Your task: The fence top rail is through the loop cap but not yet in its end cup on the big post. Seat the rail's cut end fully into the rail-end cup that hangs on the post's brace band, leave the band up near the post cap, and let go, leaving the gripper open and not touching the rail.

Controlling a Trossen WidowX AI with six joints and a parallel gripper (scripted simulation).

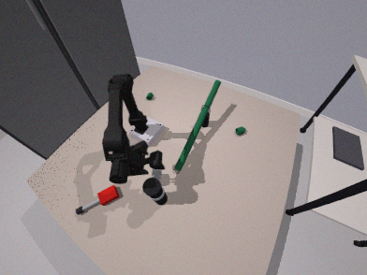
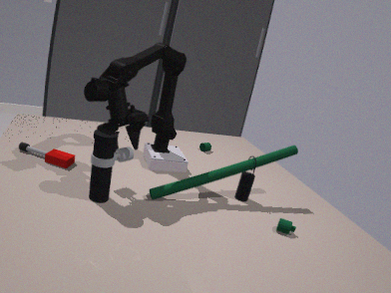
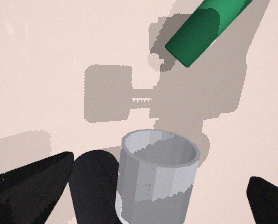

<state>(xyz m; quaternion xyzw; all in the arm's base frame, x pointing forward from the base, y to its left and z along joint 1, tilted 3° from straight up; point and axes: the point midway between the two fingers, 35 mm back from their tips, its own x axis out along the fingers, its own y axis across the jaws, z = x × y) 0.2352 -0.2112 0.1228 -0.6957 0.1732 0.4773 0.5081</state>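
At lower centre, my spread, empty gripper (image 3: 150, 200) straddles the cup (image 3: 157, 175); rail (image 3: 205, 30) remains unseated.

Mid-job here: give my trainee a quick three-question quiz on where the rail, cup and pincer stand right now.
1. True or false: the green rail's cut end sits inside the grey rail-end cup.
2. The pincer is: A) shut on the rail B) open, holding nothing C) shut on the cup.
3. Fill in: the red-handled tool lies on the table beside the big black ____.

Key: 1 false; 2 B; 3 post.
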